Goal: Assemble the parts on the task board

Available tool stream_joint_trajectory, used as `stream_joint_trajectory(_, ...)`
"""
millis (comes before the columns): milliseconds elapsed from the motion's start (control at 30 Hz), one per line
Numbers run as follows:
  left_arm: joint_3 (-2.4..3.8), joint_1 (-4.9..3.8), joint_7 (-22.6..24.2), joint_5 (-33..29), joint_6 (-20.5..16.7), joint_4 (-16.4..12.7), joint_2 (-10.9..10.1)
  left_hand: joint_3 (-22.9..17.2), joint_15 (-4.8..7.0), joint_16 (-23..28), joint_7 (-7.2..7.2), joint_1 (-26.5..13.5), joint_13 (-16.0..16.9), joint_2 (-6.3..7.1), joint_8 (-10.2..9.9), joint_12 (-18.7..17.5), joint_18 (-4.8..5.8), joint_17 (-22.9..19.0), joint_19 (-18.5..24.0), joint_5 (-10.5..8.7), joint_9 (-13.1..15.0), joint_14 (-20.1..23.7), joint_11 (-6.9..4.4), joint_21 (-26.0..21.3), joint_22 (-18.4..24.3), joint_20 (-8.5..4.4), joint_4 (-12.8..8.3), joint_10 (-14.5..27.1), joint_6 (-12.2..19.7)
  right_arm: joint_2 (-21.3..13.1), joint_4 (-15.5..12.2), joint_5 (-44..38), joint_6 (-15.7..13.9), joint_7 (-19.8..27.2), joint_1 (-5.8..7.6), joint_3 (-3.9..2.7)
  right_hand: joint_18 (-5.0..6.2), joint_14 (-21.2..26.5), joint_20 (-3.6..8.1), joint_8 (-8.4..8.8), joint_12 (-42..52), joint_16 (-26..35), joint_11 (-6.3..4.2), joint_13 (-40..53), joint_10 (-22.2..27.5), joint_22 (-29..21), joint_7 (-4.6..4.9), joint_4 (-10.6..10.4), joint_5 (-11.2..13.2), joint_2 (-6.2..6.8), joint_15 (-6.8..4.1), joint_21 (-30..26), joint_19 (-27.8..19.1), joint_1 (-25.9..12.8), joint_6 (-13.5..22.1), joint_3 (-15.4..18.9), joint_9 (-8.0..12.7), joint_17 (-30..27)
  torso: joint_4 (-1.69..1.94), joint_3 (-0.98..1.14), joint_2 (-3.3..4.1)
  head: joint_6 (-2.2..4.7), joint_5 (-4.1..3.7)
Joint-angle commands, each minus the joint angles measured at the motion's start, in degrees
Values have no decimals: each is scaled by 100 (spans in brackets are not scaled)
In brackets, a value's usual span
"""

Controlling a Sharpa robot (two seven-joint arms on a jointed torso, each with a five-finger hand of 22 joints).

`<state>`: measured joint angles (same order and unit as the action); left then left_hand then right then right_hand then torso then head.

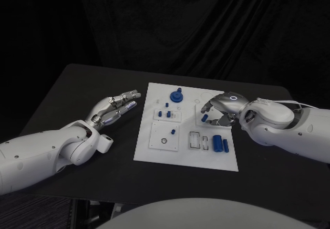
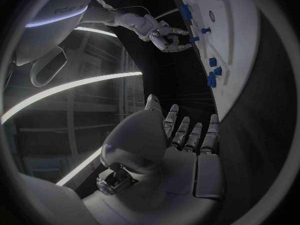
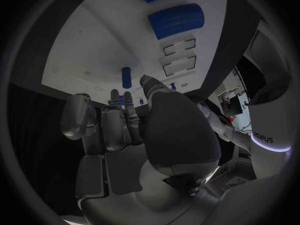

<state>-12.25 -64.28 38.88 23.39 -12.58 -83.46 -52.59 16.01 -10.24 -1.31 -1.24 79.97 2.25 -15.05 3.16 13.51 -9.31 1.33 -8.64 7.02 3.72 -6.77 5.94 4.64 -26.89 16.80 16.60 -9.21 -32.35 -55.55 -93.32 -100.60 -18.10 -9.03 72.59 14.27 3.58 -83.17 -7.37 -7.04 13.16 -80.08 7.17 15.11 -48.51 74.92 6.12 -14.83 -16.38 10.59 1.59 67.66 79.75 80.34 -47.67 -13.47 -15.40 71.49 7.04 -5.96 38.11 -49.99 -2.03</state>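
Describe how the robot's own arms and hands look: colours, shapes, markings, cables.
Both arms are bulky, rounded white shells. The left hand and right hand are silver metal with segmented fingers. The right hand's back carries a small glowing ring. In the left wrist view the robot's body shows grey lettering and a lit pale band, and a thin cable runs along the right forearm.

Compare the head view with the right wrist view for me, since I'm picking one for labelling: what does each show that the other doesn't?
Head view alone: the left hand open beside the task board's left edge, touching nothing, the round blue part with a knob at the board's far end, and the oval ring mark on a small plate.

Right wrist view alone: the right hand's inner side, fingers curved over the board, with no part seen in them.

Both: the board, the right hand, the two blue cylinders lying side by side, and the two rectangular slots.
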Motion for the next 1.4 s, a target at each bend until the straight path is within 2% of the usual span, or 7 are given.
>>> stream_joint_trajectory(33, 5, 12, 666, -21, 39, -1, 7, 0, -29, -21, -50, 34, 3, -34, 1, 8, -47, 7, -57, -9, 9, -15, 4, 19, 9, -1, -1, 25, 0, 58, 77, -3, -117, 30, -20, -4, 103, 6, -25, -21, 60, -17, -31, 35, -4, 897, 18, 15, -8, -16, 7, 8, 6, 98, 0, -56, -27, 14, 1, -8, -6, -1, -15)
stream_joint_trajectory(333, 5, 19, 666, -21, 51, 10, 21, 0, -31, -21, -51, 39, 3, -35, 1, 9, -45, 7, -57, -9, 9, -15, 5, 19, 13, -1, -2, 25, 1, 223, 276, -3, -1, 110, -73, -5, 97, -8, -6, -84, 241, -33, -54, 133, -14, 909, 10, 153, -1, -84, -21, 53, 34, 237, -110, -148, -138, 31, 13, -16, -6, -1, -16)
stream_joint_trajectory(600, 5, 27, 660, -21, 61, 16, 14, 0, -33, -21, -52, 46, 3, -39, -1, 6, -42, 7, -55, -9, 9, -15, 7, 18, 25, -1, -2, 29, 7, 297, 459, -3, 44, 175, -150, -6, 95, -9, 9, -126, 334, -33, -72, 179, -32, 912, 37, 256, 0, -115, -32, 63, 40, 292, -182, -215, -207, 30, 15, -10, -2, -1, -22)
stream_joint_trajectory(767, 5, 37, 659, -21, 69, 22, 23, 0, -33, -21, -52, 47, 3, -39, -1, 6, -42, 7, -55, -9, 9, -15, 7, 18, 25, -1, -2, 29, 7, 342, 538, -3, 27, 218, -174, -6, 86, -28, 26, -259, 479, -52, -102, 243, -110, 924, 49, 411, 4, -159, -54, 109, 65, 316, -333, -310, -397, 57, 9, -4, 2, -1, -24)
stream_joint_trajectory(933, 6, 47, 659, -21, 72, 22, 26, 0, -33, -21, -52, 47, 3, -39, -1, 6, -42, 7, -55, -9, 9, -15, 7, 18, 25, -1, -2, 29, 7, 371, 581, -3, -21, 250, -181, -7, 84, -36, 36, -330, 516, -57, -112, 259, -132, 927, 38, 457, 6, -177, -61, 121, 73, 298, -368, -341, -483, 66, -2, -1, 4, -1, -16)
stream_joint_trajectory(1133, 6, 58, 656, -21, 72, 19, 20, 0, -36, -21, -52, 53, 3, -42, -2, 8, -38, 7, -58, -9, 9, -15, 11, 19, 22, 0, -1, 30, 9, 383, 607, -3, -81, 280, -183, -7, 64, -81, 69, -540, 651, -94, -171, 307, -339, 956, 10, 570, 6, -223, -101, 236, 134, 262, -439, -447, -735, 127, -5, -4, -1, -1, -10)
stream_joint_trajectory(1400, 6, 63, 648, -21, 75, 16, 16, 0, -37, -21, -53, 56, 3, -43, -3, 9, -37, 7, -59, -9, 8, -15, 12, 20, 22, 0, -2, 30, 14, 391, 591, -3, -68, 279, -185, -8, 62, -89, 78, -558, 657, -93, -178, 304, -374, 955, 35, 579, 9, -193, -103, 238, 138, 188, -330, -473, -815, 128, 5, -7, -8, -1, -9)
